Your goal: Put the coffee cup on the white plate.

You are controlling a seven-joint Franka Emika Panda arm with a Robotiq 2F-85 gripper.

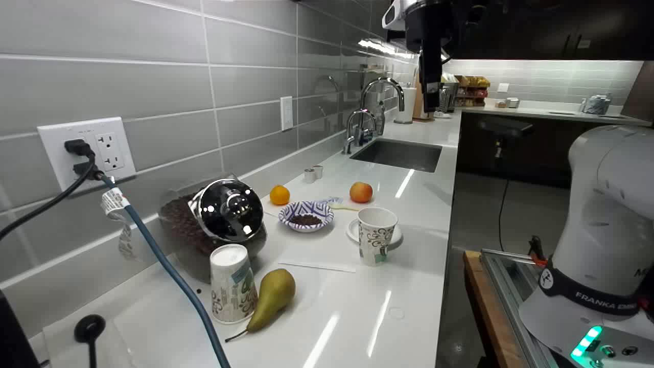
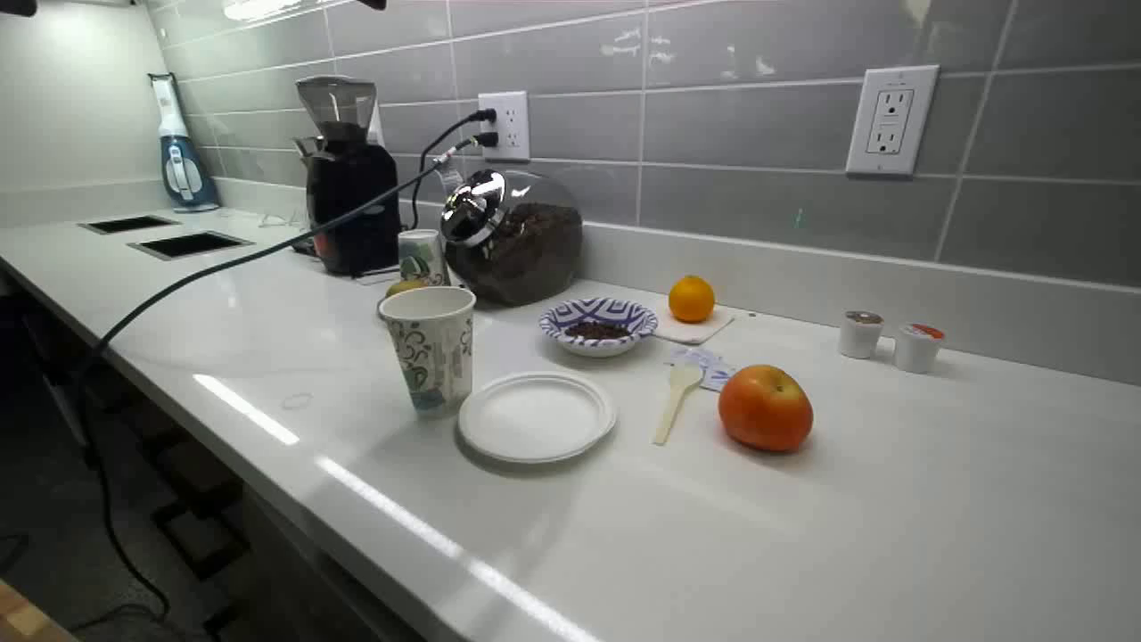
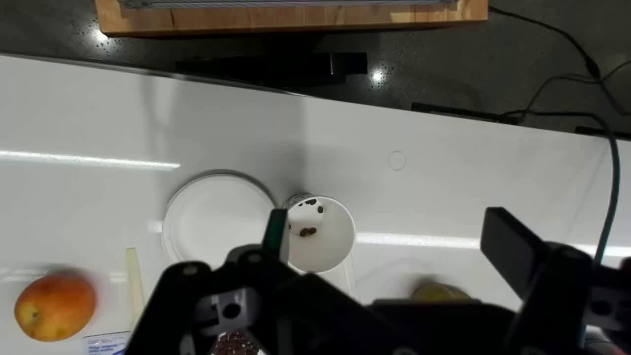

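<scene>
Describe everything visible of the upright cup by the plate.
The cup looks like paper: tapering, handleless, without a lid. Outside, whitish with dark swirls and blue-green patches; inside, white, with a few dark beans at the bottom. It stands upright on the counter, close beside the plate; whether they touch is unclear.

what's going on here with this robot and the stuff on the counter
A robot arm has its hand open above the counter, holding nothing. The upright printed paper cup, with a few dark beans inside, stands beside the white plate. The aim is likely to put the cup on the plate, which is not yet done.
</scene>
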